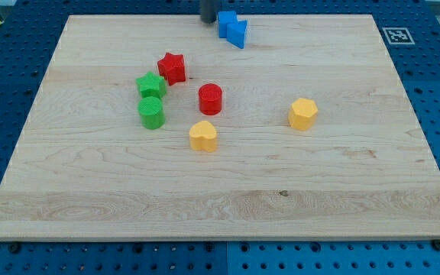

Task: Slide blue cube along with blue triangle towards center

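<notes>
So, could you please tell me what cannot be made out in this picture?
- My tip: the rod is cut off by the view's top; whether it touches the blue cube is unclear.
- Marker, view's top right: too small to read.

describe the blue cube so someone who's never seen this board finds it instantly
Start at the wooden board and go to the middle of its top edge, where my tip comes down. Two blue pieces touch just to its right. The blue cube is the one nearer my tip; the blue triangle sits at its lower right.
</notes>
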